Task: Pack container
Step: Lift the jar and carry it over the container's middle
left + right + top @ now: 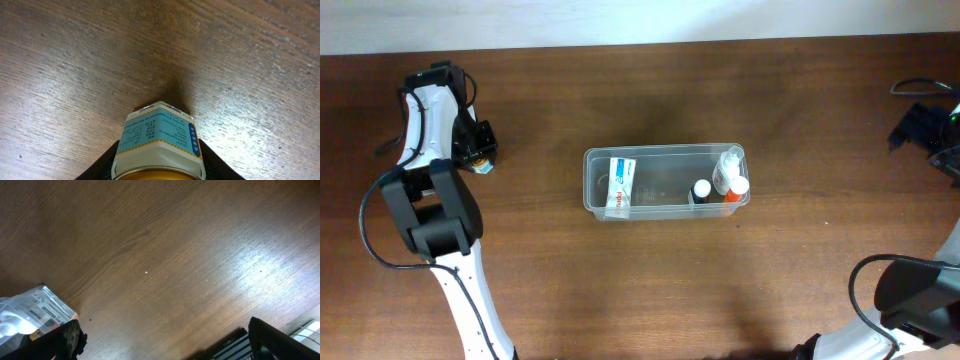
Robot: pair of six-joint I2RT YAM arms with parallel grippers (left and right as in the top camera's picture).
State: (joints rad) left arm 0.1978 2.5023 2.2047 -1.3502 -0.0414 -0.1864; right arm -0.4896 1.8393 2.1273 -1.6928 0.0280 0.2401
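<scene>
Dark wood table (620, 290); clear container (665, 190) at its centre, box (620, 187) and bottles (730, 180) inside; probably light, thin-walled, slippery, best taken by the rim; left gripper (478, 157) clenched on a blue-labelled bottle (159, 137); right gripper (165, 337), jaws spread wide.

No word could be read with certainty. The flat white box with a blue band (620, 186), lying at the 9 o'clock end of the clear rectangular plastic tub (665, 152), carried red lettering too small to make out. The small white bottle with a blue and yellow label (159, 142) bore blurred fine print. The end of the clear tub (30, 312), at 8 o'clock in the right wrist view, showed illegible dark lines.
</scene>
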